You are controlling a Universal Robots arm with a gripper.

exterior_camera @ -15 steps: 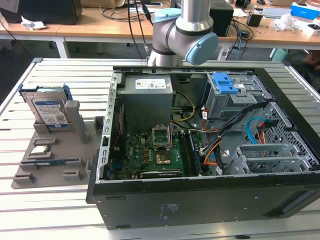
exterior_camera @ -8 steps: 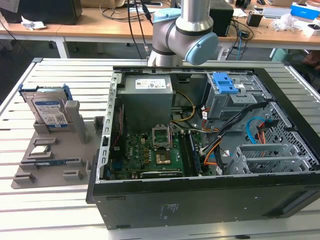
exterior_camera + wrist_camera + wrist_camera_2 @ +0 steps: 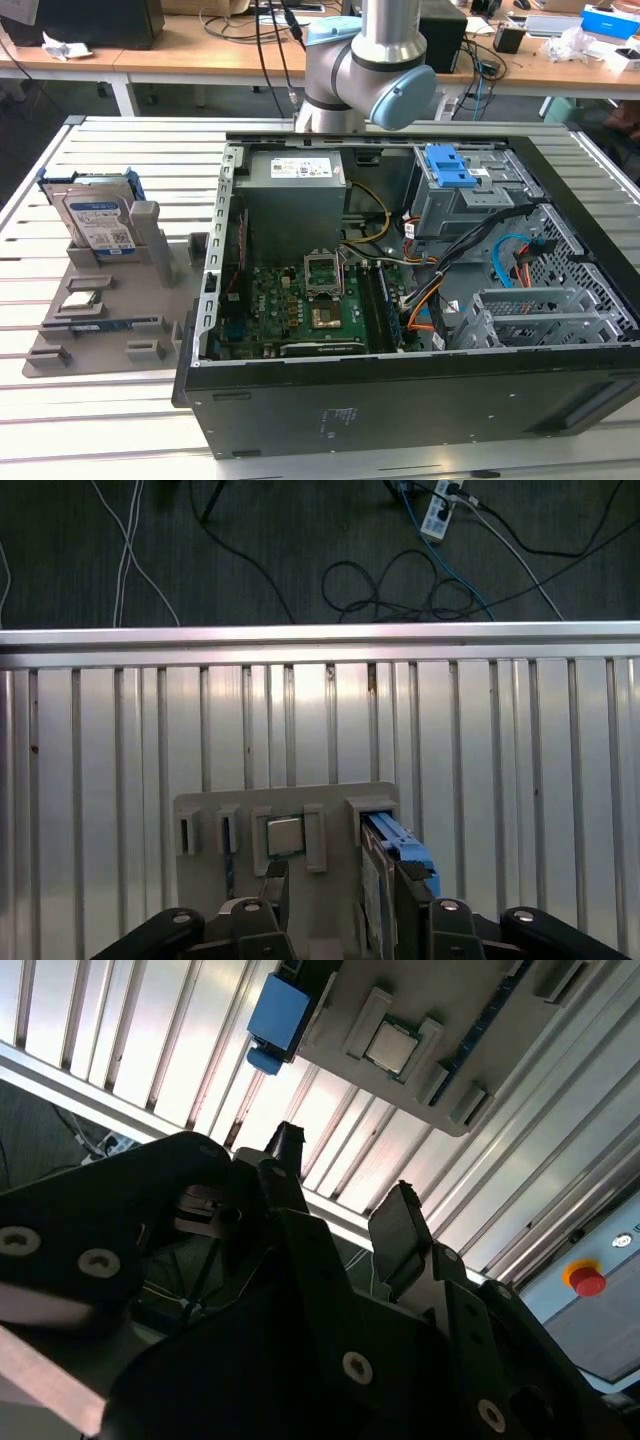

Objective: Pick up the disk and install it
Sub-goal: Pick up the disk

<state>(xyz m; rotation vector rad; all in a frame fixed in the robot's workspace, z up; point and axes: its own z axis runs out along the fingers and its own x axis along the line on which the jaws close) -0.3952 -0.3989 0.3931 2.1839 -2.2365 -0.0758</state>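
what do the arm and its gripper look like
The arm is a silver-grey metal tube with rounded joints and pale blue caps. The gripper is matt black, built of angular linkage plates with round silver screw heads, ending in two blunt fingers.

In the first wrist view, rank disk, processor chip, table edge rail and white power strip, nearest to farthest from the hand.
1. The disk, slotted in the grey holder, right by the open hand.
2. The processor chip, in the neighbouring pocket; too close to the disk to call.
3. The table's edge rail, past the slats.
4. The white power strip, on the floor beyond.
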